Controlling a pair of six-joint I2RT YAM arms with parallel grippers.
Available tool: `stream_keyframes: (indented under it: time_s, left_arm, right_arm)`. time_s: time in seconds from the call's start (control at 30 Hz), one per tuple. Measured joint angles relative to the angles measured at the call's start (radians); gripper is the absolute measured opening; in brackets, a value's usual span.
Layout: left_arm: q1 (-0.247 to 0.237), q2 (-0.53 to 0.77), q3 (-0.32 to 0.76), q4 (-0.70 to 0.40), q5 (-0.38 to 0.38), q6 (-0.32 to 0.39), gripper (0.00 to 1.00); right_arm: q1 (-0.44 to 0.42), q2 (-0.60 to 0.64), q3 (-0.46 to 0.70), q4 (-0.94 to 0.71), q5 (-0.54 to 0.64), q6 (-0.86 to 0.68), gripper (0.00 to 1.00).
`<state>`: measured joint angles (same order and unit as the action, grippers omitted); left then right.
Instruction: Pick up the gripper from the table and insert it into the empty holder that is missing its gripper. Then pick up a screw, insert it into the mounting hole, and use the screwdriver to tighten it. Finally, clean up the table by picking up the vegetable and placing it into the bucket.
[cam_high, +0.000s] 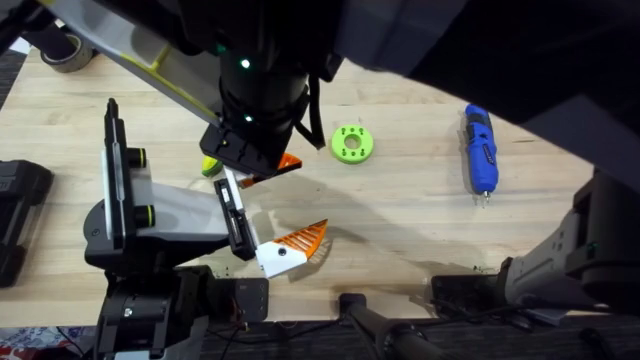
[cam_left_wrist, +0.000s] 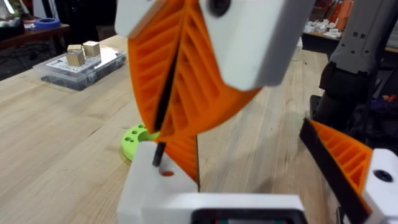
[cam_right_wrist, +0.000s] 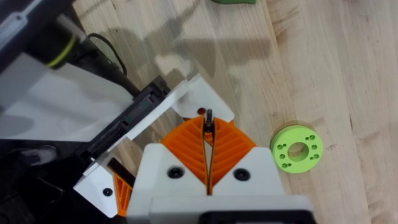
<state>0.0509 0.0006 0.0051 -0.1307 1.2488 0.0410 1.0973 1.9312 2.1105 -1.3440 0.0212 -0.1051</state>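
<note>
Right pincer (cam_right_wrist: 208, 134) is clamping closed on a thin black screw (cam_right_wrist: 209, 118) above the holder (cam_high: 235, 215); orange finger (cam_high: 295, 245) seemingly seated, screwdriver (cam_high: 480, 150) and vegetable (cam_high: 210, 165) are waiting

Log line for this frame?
step: screw insertion | right end effector: shut on thin dark screw, above gripper base | gripper: at holder tip | screwdriver: on table

White-and-orange gripper (cam_high: 292, 246) seated on black holder bar (cam_high: 234, 213) of left arm. Blue screwdriver (cam_high: 480, 150) flat at table's right, tip toward near edge. Yellow-green vegetable (cam_high: 210, 164) beside left arm.
</note>
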Motion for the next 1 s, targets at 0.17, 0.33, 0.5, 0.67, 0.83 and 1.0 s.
stream_keyframes:
  time_s: [0.17, 0.33, 0.5, 0.67, 0.83, 1.0]
  left_arm:
    - [0.000, 0.000, 0.000, 0.000, 0.000, -0.001, 0.988]
    - [0.000, 0.000, 0.000, 0.000, 0.000, 0.000, 0.988]
    - [0.000, 0.000, 0.000, 0.000, 0.000, 0.000, 0.988]
    - [0.000, 0.000, 0.000, 0.000, 0.000, 0.000, 0.988]
    - [0.000, 0.000, 0.000, 0.000, 0.000, 0.000, 0.988]
    - [0.000, 0.000, 0.000, 0.000, 0.000, 0.000, 0.988]
  right_arm:
    - [0.000, 0.000, 0.000, -0.003, 0.000, 0.000, 0.013]
    - [-0.001, 0.000, 0.000, 0.004, 0.000, 0.000, 0.013]
    - [-0.003, -0.015, 0.000, 0.022, 0.000, 0.000, 0.013]
    - [-0.005, -0.055, 0.000, 0.021, 0.000, 0.000, 0.013]
    - [-0.005, -0.070, 0.000, 0.019, 0.000, -0.001, 0.013]
    - [-0.002, -0.070, 0.000, -0.004, -0.022, -0.044, 0.013]
